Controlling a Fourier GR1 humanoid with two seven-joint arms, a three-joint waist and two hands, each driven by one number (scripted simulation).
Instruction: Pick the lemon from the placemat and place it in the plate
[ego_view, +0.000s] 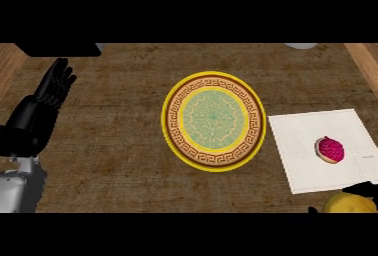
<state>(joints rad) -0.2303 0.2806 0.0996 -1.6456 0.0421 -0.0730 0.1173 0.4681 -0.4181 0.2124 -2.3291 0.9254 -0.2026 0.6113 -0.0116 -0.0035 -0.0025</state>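
— Two hands are showing, one at each side. What is the left hand (52, 85) doing?

— It is resting at the left edge, fingers straight and pointing up, holding nothing and touching nothing. Its grey forearm is coming in from the lower left corner.

— And moving right along the counter (111, 150)?

— The plate (171, 125) is sitting in the middle, yellow-rimmed with a brown patterned band and a pale green centre. Nothing is lying in it.

— What is lying right of the plate?

— The white placemat (303, 145) is lying just beside the plate, slightly turned. A pink-frosted doughnut (331, 149) is sitting on it near its middle.

— Where is the lemon (350, 204)?

— It is showing at the lower right corner, at the placemat's near edge, partly cut off by the view's lower edge. It is well apart from the plate.

— Is the right hand (362, 188) holding it?

— Only black bits of that hand are showing, one over the lemon's top right and one at its lower left, so the fingers are looking wrapped round the fruit, grasping it.
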